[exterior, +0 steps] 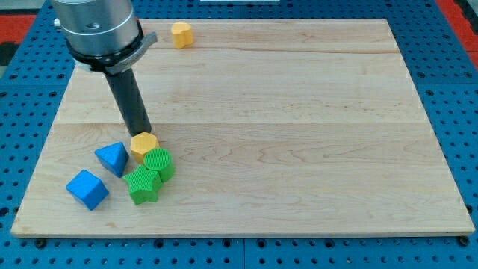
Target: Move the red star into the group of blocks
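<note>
No red star shows anywhere in the camera view; it may be hidden behind the arm. My tip (141, 133) stands at the left of the board, right at the top edge of a yellow hexagon (144, 144). Below the hexagon sits a group: a green cylinder (158, 163), a green star (143, 184), a blue triangular block (113, 158) and a blue cube (87, 189) at the bottom left. The hexagon touches the green cylinder.
Another yellow block (181, 34) lies alone at the board's top edge, left of centre. The arm's grey body (97, 30) covers the top left corner. The wooden board (299, 134) lies on a blue perforated table.
</note>
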